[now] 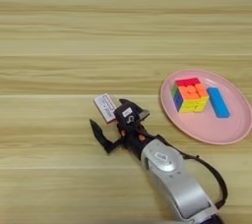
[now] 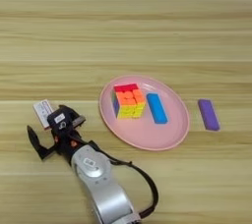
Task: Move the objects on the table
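Wide wooden counter (image 1: 74, 21) seen from above; on its right part, a pink plate (image 1: 197, 125) carrying a multicoloured puzzle cube (image 1: 190, 95) and, just beside it on the right, a flat blue block (image 1: 218, 101); further toward the counter's right edge, off the plate, a purple block (image 2: 208, 114); left of the plate, the right end effector (image 1: 114, 126) with black fingers spread apart, released, holding nothing, one finger at a small white-and-red box (image 1: 105, 107) lying flat.
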Motion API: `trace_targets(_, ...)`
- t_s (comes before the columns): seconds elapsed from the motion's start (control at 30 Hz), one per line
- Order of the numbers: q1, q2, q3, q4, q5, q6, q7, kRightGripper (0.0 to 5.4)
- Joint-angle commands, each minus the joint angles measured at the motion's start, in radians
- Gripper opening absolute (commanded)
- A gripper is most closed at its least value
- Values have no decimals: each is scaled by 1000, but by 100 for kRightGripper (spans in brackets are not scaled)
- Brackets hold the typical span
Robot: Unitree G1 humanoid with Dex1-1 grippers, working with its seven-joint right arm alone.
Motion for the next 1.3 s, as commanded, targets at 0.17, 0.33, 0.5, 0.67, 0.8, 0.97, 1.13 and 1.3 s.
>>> trace_targets(0.17, -43, 15, -16, 4, 0, -31, -9, 538)
trace_targets(0.33, -44, 17, -19, 15, -1, -36, -10, 538)
trace_targets(0.5, -43, 18, -20, 13, 0, -36, -9, 538)
trace_targets(0.67, -47, 18, -22, 21, 0, -37, -10, 538)
trace_targets(0.8, -19, -2, 1, -140, -36, -106, -19, 538)
trace_targets(0.97, 11, -15, -28, -382, -18, -107, -13, 538)
trace_targets(1.13, 15, -40, -183, -509, 67, -87, -20, 538)
trace_targets(1.3, 9, -85, -368, -524, 150, -79, -32, 538)
